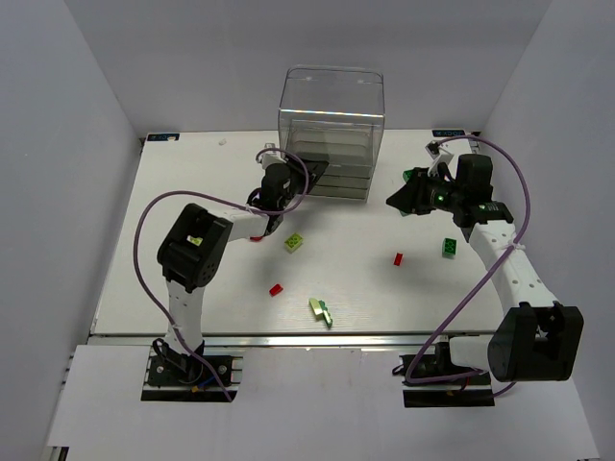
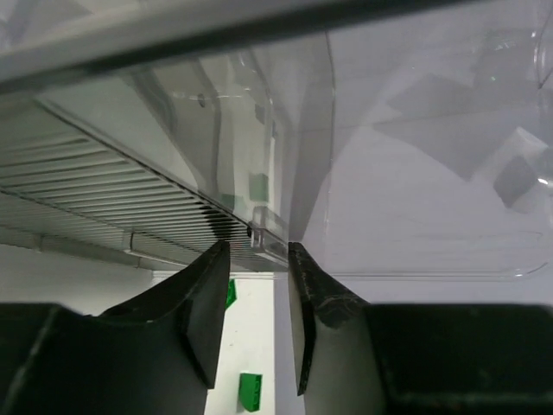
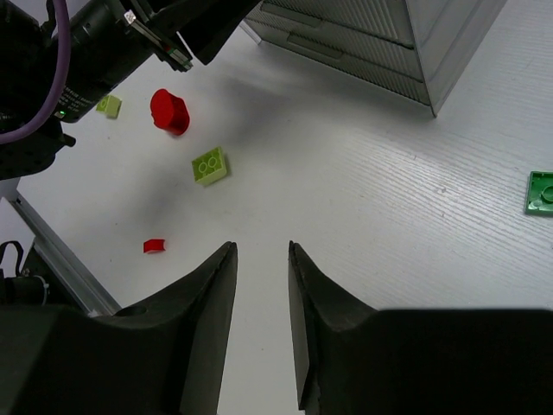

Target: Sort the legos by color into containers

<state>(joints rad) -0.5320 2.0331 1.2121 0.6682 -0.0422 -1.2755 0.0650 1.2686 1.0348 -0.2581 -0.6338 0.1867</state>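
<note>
The clear drawer container (image 1: 332, 130) stands at the back of the table. My left gripper (image 1: 317, 173) is open at its front, with a small clear drawer tab (image 2: 263, 242) between the fingertips of this gripper (image 2: 259, 251). My right gripper (image 1: 394, 202) is open and empty above bare table, as the right wrist view (image 3: 262, 251) shows. Loose legos lie about: a yellow-green brick (image 1: 294, 242), two small red ones (image 1: 276, 289) (image 1: 398, 258), dark green ones (image 1: 449, 247) (image 1: 411, 175), and a yellow-green piece (image 1: 322, 309). The rounded red piece (image 3: 169, 111) lies by the left arm.
White walls close in the table on the left, back and right. The table's front edge (image 1: 317, 336) runs just beyond the arm bases. In the right wrist view, the left arm (image 3: 95, 43) reaches toward the container (image 3: 380, 43), with another yellow-green brick (image 3: 108, 105) under it.
</note>
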